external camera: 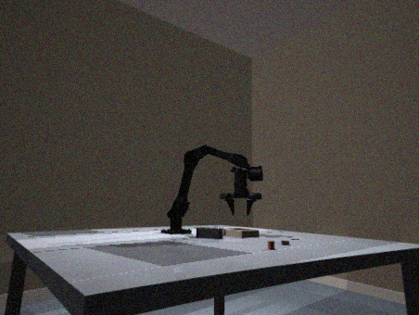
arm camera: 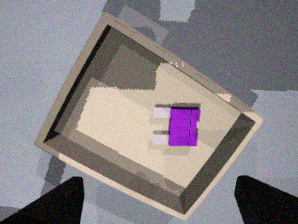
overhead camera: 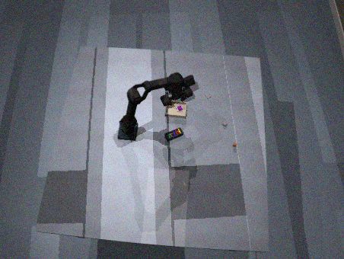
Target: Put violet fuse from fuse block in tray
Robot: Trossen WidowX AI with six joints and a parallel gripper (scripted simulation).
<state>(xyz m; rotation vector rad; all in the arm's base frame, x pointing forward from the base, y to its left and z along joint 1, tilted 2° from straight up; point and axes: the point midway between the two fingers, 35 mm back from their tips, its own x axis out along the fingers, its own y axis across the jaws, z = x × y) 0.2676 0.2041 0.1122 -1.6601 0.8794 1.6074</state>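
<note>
Violet fuse (overhead camera: 179, 108) (arm camera: 183, 126): lying on its side on the tray floor, free of the pincer; not made out in the exterior view.
Tray (overhead camera: 176, 116) (external camera: 243, 233) (arm camera: 71, 77): on the counter (overhead camera: 133, 190) (external camera: 116, 273), at 12 o'clock from the fuse block (overhead camera: 176, 136) (external camera: 209, 233) in the top view.
Pincer (overhead camera: 176, 97) (external camera: 240, 214) (arm camera: 161, 187): fingers well apart, nothing between them; tips raised above the tray.
Bearing, pincer to fuse: about 1 o'clock in the wrist view, and lower down.
Long axis: roughly 9 to 3 o'clock in the wrist view, pale prongs toward 9.
Nearer arm: only one arm (overhead camera: 156, 84) (external camera: 185, 181); its wrist reaches beside and over the tray.
Other fuses (overhead camera: 174, 133): coloured row in the block, at 6 o'clock from the tray, top view.
Progress: transfer and release judged done; contact with block or neighbours cannot be judged.
Next: probably a plain upward retreat, no regrasp needed.
Caution: a low swing toward 6 o'clock, top view, could brush the block.
</note>
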